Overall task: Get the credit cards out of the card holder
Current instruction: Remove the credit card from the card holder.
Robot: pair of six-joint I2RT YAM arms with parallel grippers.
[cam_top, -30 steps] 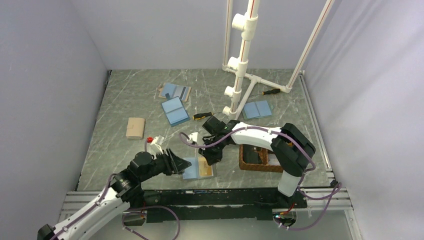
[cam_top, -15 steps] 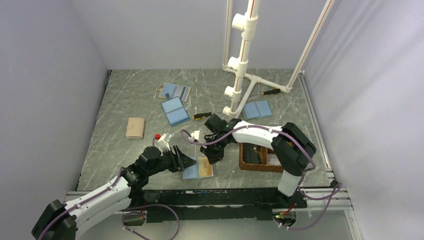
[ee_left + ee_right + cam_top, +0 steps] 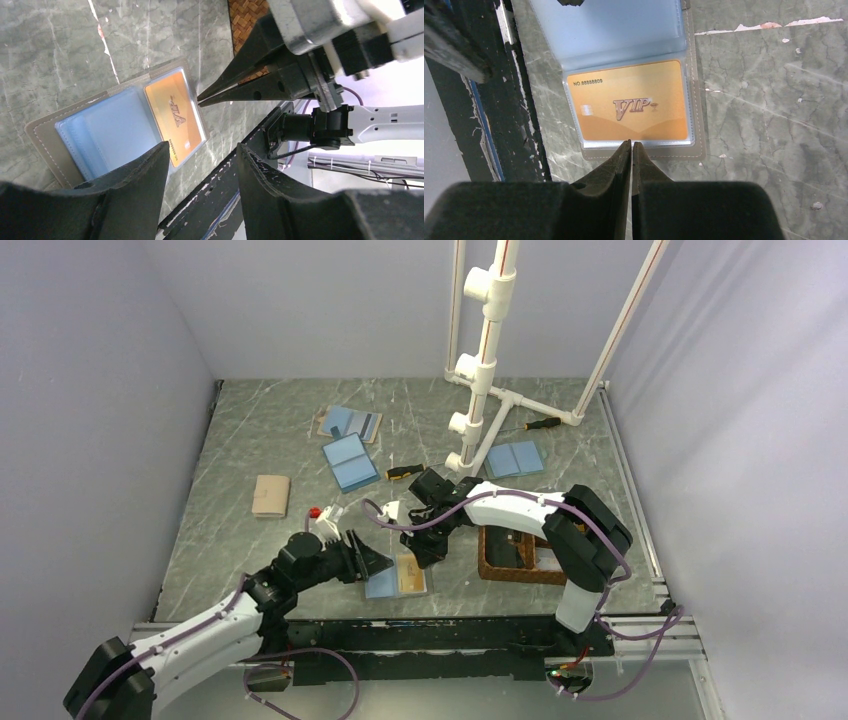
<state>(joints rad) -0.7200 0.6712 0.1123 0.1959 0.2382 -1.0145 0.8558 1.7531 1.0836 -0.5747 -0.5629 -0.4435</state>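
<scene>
The grey marble table [image 3: 250,440] is slick, and the open card holder [image 3: 396,578] lies flat on it close to the near edge, between the two arms, with nothing visibly pinning it. The main risk, as I judge it, is that any push or pull on the card drags the whole holder along, perhaps toward the black rail at the edge. The left gripper [image 3: 202,147] hangs over the holder's blue leaf with its fingers spread wide and nothing between them. It does not touch the leaf, so it gives no hold-down. The orange VIP card [image 3: 629,107] sits fully inside the clear sleeve on the other leaf, with no edge sticking out. A pinch could therefore catch sleeve and card together, or slip off the plastic. The right gripper [image 3: 631,145] has its fingers pressed together, gripping nothing. Its tips point at the sleeve's outer edge, just beside the card's long side, so they must part before they can take it.
</scene>
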